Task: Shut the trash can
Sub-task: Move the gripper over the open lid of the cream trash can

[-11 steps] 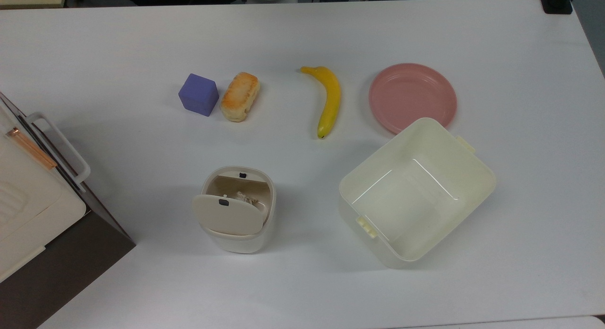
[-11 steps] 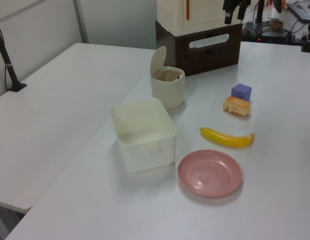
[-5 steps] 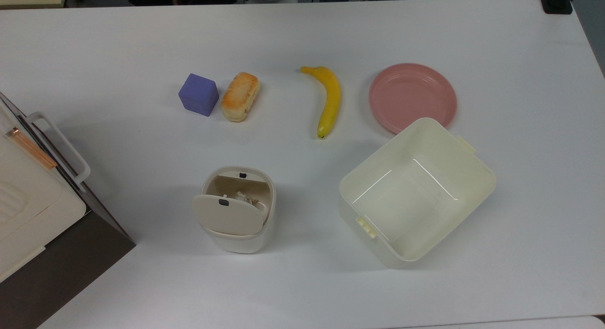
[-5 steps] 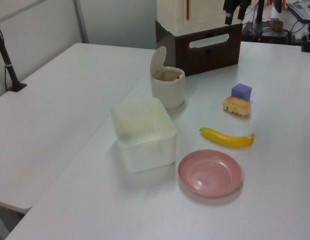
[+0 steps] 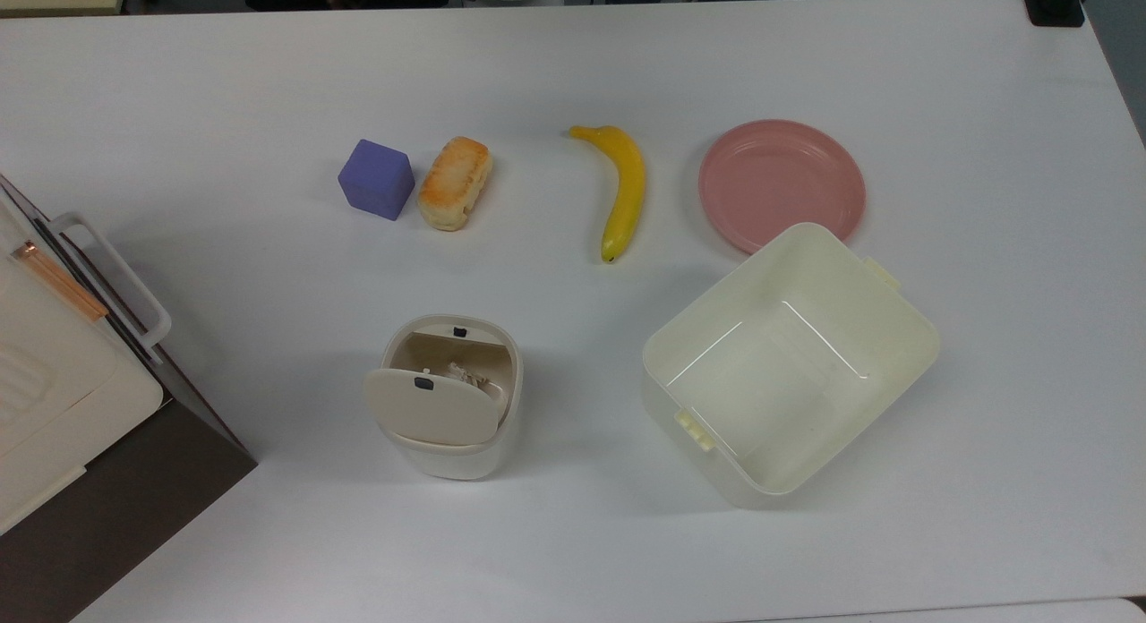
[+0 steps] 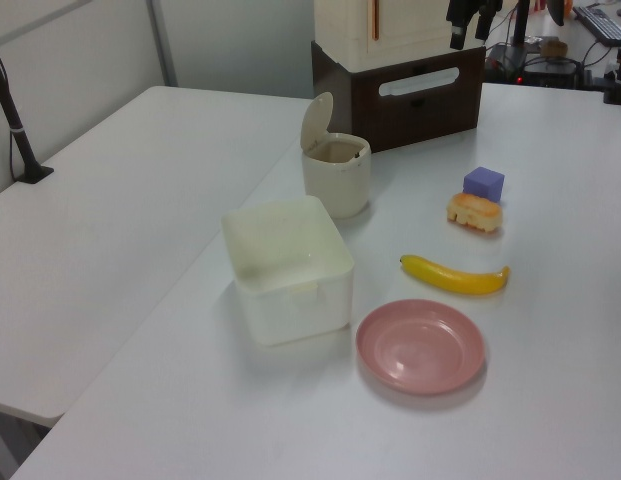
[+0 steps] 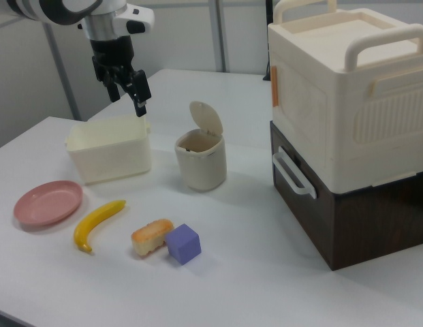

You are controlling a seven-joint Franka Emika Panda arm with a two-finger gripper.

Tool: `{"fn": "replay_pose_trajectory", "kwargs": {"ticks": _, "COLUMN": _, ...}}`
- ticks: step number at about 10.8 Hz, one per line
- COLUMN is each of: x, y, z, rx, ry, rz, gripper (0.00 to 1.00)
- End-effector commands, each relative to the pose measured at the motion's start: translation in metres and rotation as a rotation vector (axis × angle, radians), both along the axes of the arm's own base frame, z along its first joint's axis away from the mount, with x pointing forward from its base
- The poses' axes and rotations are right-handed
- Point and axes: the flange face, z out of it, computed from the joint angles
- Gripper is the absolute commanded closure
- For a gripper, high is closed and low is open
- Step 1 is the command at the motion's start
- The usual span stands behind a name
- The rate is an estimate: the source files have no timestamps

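Currently the trash can (image 5: pixel 448 399) stands upright on the white counter (image 5: pixel 573 59), with its hinged lid (image 5: pixel 432 406) raised; the lid (image 7: pixel 206 120) stands nearly vertical above the rim in the right view. Crumpled material is visible inside the opening. The larger lidless tub (image 5: pixel 788 363) sits near it toward the top view's right, and a purple cube (image 5: pixel 377 178), a bread roll (image 5: pixel 455 183), a banana (image 5: pixel 620 190) and a pink plate (image 5: pixel 782 183) lie in a row farther up the top view. A stacked cream and brown appliance (image 7: pixel 347 122) stands at the right view's right.

The gripper (image 7: pixel 126 85) hangs in the air above the tub in the right view, well apart from the trash can. Its jaws are parted and hold nothing.

Handling assessment: the can appears to be thin, light plastic, stiff but easily slid or tipped on the smooth counter. No grasp is required. Contact should be made on the outer face of the lid near its free edge, away from the hinge, pressing down toward the rim and its dark catch (image 5: pixel 459 332). Lateral force should be kept low, since a sideways push would likely displace the can.
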Motion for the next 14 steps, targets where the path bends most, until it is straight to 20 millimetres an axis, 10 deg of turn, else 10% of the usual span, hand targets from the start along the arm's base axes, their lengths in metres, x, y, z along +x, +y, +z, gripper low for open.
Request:
{"fn": "replay_pose_trajectory", "kwargs": {"ticks": 1, "x": -0.003, "y": 0.002, "z": 0.002, "rx": -0.027, "ry": 0.003, "rz": 0.013, "gripper": 0.08}}
{"fn": "replay_pose_trajectory", "kwargs": {"ticks": 2, "x": 0.006, "y": 0.002, "z": 0.001, "rx": -0.049, "ry": -0.038, "rz": 0.012, "gripper": 0.28}}
{"fn": "replay_pose_trajectory", "kwargs": {"ticks": 4, "x": 0.037, "y": 0.020, "z": -0.017, "rx": -0.091, "ry": -0.079, "rz": 0.066, "gripper": 1.00}}
{"fn": "replay_pose_trajectory", "kwargs": {"ticks": 11, "x": 0.157, "y": 0.037, "z": -0.091, "rx": -0.197, "ry": -0.311, "rz": -0.012, "gripper": 1.00}}
{"fn": "replay_pose_trajectory", "kwargs": {"ticks": 14, "x": 0.174, "y": 0.036, "z": -0.087, "rx": -0.157, "ry": -0.447, "rz": -0.120, "gripper": 1.00}}
